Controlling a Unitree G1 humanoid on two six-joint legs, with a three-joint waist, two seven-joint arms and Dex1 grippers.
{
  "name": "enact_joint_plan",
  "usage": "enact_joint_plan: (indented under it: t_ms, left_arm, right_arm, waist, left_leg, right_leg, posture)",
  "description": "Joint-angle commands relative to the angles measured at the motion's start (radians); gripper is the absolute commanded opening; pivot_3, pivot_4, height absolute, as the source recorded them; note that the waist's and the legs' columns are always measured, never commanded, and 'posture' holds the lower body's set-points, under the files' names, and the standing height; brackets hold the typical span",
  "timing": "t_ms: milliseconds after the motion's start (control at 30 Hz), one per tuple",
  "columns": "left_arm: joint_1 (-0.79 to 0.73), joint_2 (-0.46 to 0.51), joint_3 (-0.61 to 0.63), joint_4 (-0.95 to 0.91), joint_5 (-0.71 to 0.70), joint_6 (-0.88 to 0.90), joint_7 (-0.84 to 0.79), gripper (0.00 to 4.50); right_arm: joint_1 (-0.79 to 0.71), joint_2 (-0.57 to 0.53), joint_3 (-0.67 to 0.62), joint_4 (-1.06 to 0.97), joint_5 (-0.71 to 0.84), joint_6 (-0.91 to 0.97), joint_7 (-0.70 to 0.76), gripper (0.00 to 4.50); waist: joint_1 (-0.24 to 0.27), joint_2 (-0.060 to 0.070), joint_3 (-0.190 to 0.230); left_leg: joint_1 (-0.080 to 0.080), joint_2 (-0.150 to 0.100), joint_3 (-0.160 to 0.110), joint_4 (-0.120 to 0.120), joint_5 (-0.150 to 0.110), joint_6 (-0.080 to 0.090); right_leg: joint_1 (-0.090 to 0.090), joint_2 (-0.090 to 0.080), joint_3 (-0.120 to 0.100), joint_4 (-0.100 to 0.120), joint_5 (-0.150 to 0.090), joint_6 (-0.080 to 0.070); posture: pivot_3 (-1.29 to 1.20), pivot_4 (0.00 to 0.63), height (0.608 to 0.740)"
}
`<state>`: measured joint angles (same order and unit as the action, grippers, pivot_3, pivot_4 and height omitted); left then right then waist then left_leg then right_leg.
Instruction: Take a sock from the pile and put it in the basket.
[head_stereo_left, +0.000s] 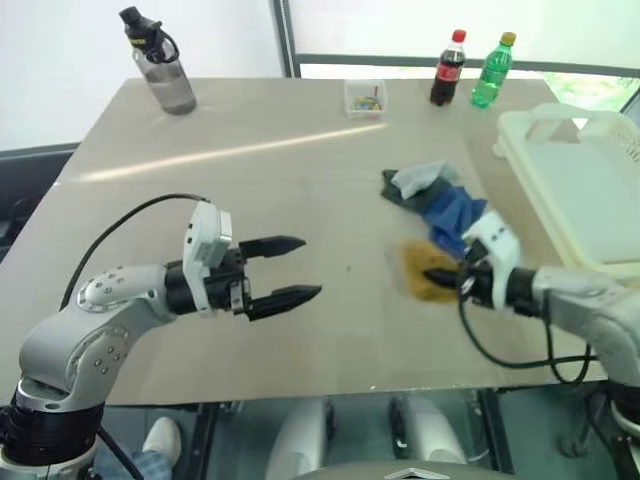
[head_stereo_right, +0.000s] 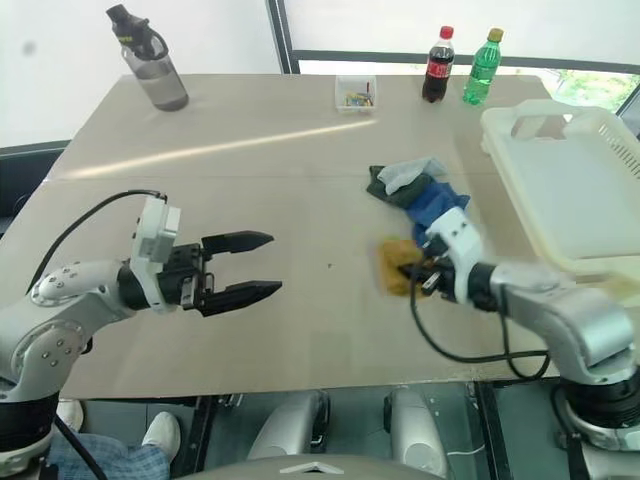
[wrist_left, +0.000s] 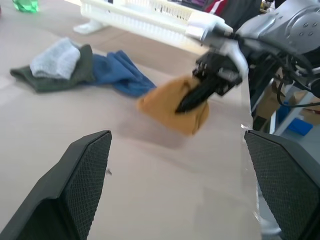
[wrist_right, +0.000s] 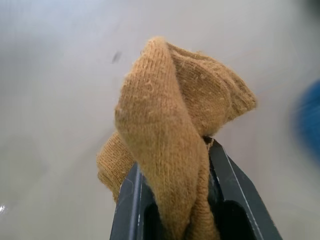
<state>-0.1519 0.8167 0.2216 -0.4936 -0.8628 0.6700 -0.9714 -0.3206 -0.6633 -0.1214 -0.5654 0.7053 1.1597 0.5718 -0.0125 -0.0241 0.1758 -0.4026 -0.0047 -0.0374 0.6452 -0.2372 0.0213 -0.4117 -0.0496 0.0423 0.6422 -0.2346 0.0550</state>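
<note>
Right hand (head_stereo_right: 418, 272): one, nearest the desk's front edge, clamped on one mustard-yellow sock (wrist_right: 172, 135); the sock bunches between the fingers and past their tips, and it is blurred in the head views.

Left hand (head_stereo_left: 290, 268): one, at the left over bare desk, fingers spread wide, gripping nothing.

Pile (head_stereo_left: 435, 198): just beyond the right hand, three socks countable, namely one blue (head_stereo_left: 452, 212), one dark green-grey (wrist_left: 65, 75), one pale grey (wrist_left: 54, 59) lying on it.

Basket (head_stereo_right: 530, 125): one, cream-white, at the right edge of the desk beside the pile, cut off by the frame.

Desk (head_stereo_left: 250, 180): beige, matte, a light streak across it.

Far edge: one grey water bottle (head_stereo_left: 160, 62), one small clear box (head_stereo_left: 365, 97), one cola bottle (head_stereo_left: 448, 68), one green bottle (head_stereo_left: 492, 70); window behind.
</note>
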Motion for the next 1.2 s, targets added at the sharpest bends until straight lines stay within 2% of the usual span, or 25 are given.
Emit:
enact_joint_plan:
  t_ms: [33,200,367,567,867,900,967,1000,1133,1200]
  left_arm:
    - [-0.042,-0.014,-0.002,0.0,-0.004,-0.014,0.014,4.5]
    - [-0.144,-0.049,-0.015,0.024,-0.017,-0.003,0.053,4.5]
    - [-0.223,-0.089,-0.038,0.055,-0.002,-0.016,0.079,4.5]
    - [-0.297,-0.134,-0.057,0.083,0.009,-0.017,0.102,4.5]
    - [-0.319,-0.154,-0.075,0.097,0.031,-0.031,0.097,4.5]
    - [-0.319,-0.157,-0.076,0.097,0.034,-0.031,0.096,4.5]
    - [-0.318,-0.16,-0.078,0.097,0.038,-0.031,0.095,4.5]
    - [-0.317,-0.161,-0.078,0.095,0.037,-0.03,0.095,4.5]
    - [-0.309,-0.159,-0.082,0.093,0.035,-0.022,0.089,4.5]
    - [-0.305,-0.159,-0.084,0.094,0.037,-0.022,0.086,4.5]
  right_arm:
    - [-0.04,-0.038,-0.167,0.003,0.08,-0.07,0.063,0.15]
    - [-0.088,-0.141,-0.235,0.22,-0.066,-0.215,0.029,0.15]
    - [-0.185,-0.159,-0.283,0.427,-0.137,-0.275,-0.049,0.15]
    - [-0.288,-0.178,-0.269,0.678,-0.266,-0.367,-0.139,0.15]
    - [-0.371,-0.155,-0.299,0.912,-0.331,-0.385,-0.232,0.15]
    - [-0.379,-0.153,-0.307,0.925,-0.326,-0.386,-0.234,1.17]
    - [-0.38,-0.155,-0.311,0.923,-0.313,-0.391,-0.213,1.85]
    - [-0.378,-0.155,-0.312,0.918,-0.319,-0.404,-0.217,2.51]
    - [-0.385,-0.158,-0.326,0.917,-0.334,-0.429,-0.248,4.44]
    - [-0.386,-0.16,-0.325,0.916,-0.336,-0.432,-0.25,4.44]
  waist:
    - [0.0,0.001,0.001]
    - [0.001,0.001,0.001]
    - [-0.002,0.001,0.002]
    - [-0.001,0.001,0.002]
    - [-0.002,0.003,0.002]
    - [-0.002,0.003,0.003]
    - [-0.002,0.003,0.003]
    - [-0.002,0.003,0.003]
    - [-0.002,0.003,0.003]
    - [-0.002,0.003,0.003]
  left_leg:
    - [0.0,0.0,0.0,0.0,0.0,0.0]
    - [-0.001,0.0,0.003,0.002,0.0,0.0]
    - [-0.002,-0.001,0.004,0.003,0.0,0.0]
    - [-0.004,-0.001,0.004,0.003,0.0,0.0]
    - [-0.006,-0.002,0.003,0.004,0.0,0.0]
    - [-0.006,-0.002,0.003,0.004,0.0,0.0]
    - [-0.006,-0.002,0.003,0.005,0.0,0.0]
    - [-0.006,-0.002,0.003,0.005,0.0,0.0]
    - [-0.006,-0.002,0.003,0.005,0.0,0.0]
    - [-0.006,-0.002,0.003,0.005,0.0,0.0]
  right_leg:
    - [0.0,0.0,0.0,0.0,0.0,0.0]
    - [0.0,0.0,-0.001,0.0,0.0,0.0]
    - [0.0,0.0,-0.001,0.001,0.0,0.0]
    - [-0.001,0.0,-0.001,0.001,0.0,0.0]
    - [-0.002,0.0,-0.001,0.001,0.001,0.0]
    - [-0.002,0.0,-0.001,0.001,0.001,0.001]
    - [-0.002,0.001,-0.001,0.001,0.001,0.001]
    - [-0.002,0.001,-0.001,0.001,0.001,0.001]
    - [-0.002,0.001,-0.001,0.001,0.001,0.001]
    - [-0.002,0.001,-0.001,0.001,0.001,0.001]
  posture:
    - [0.0,0.15,0.74]
    - [0.0,0.15,0.74]
    - [0.0,0.15,0.74]
    - [0.0,0.15,0.74]
    - [0.0,0.15,0.74]
    - [0.0,0.15,0.74]
    - [0.0,0.15,0.74]
    - [0.0,0.15,0.74]
    - [0.0,0.15,0.74]
    - [0.0,0.15,0.74]
